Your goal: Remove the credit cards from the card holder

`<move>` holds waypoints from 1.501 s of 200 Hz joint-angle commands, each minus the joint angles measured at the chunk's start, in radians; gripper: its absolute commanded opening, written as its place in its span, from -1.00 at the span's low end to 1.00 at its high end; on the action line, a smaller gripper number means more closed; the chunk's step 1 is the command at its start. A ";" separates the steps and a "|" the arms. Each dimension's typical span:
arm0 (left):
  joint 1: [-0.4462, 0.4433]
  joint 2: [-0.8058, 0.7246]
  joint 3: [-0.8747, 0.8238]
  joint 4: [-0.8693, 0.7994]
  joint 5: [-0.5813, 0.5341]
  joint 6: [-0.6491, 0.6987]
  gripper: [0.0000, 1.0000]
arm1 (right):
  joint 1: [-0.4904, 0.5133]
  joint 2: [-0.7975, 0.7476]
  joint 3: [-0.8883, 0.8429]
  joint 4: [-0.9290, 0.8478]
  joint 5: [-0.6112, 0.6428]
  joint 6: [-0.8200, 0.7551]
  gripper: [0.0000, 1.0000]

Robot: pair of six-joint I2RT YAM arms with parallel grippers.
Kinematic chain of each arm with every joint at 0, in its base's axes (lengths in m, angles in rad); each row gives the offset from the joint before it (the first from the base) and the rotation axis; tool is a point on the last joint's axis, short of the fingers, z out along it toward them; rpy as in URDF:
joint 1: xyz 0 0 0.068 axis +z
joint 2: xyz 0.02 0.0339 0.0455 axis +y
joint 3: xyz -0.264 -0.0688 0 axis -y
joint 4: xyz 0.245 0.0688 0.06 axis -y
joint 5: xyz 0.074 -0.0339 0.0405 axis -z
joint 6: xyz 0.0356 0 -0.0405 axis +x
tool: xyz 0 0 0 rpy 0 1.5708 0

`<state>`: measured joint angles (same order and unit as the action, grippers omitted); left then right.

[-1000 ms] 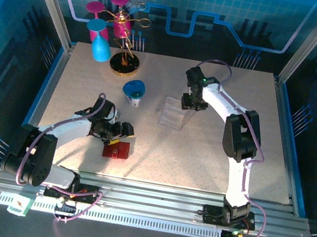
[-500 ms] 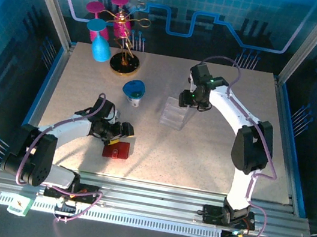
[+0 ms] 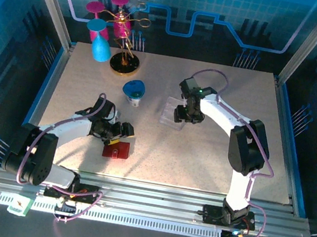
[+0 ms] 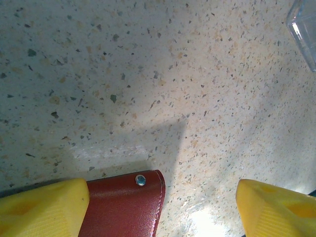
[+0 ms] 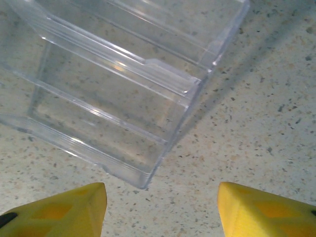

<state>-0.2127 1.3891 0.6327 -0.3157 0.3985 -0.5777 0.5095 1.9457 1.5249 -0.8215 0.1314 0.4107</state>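
Left pincer (image 4: 163, 197) gapes over red, snap-studded card holder (image 4: 126, 207).

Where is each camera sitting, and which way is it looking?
Top external: above and behind the robot, looking down at the table; the left arm and right arm show, bases nearest.
Left wrist: on the left arm, looking down at the card holder; the left gripper shows its yellow fingers.
Right wrist: on the right arm, looking down at the clear tray; the right gripper shows.
Shared: the top and left wrist views both show the card holder.
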 commanded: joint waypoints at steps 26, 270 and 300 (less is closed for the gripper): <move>-0.008 0.042 -0.005 -0.064 -0.005 0.010 0.61 | -0.019 0.017 -0.026 -0.016 0.061 -0.010 0.23; -0.008 0.031 -0.010 -0.073 -0.014 0.018 0.62 | -0.064 -0.007 -0.062 0.089 -0.116 0.005 0.24; -0.008 0.032 -0.011 -0.075 -0.014 0.019 0.62 | -0.065 0.010 -0.063 0.081 -0.086 0.008 0.24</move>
<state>-0.2127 1.3952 0.6369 -0.3164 0.3985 -0.5747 0.4568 1.9396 1.4651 -0.7341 0.0422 0.4110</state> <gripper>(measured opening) 0.808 0.619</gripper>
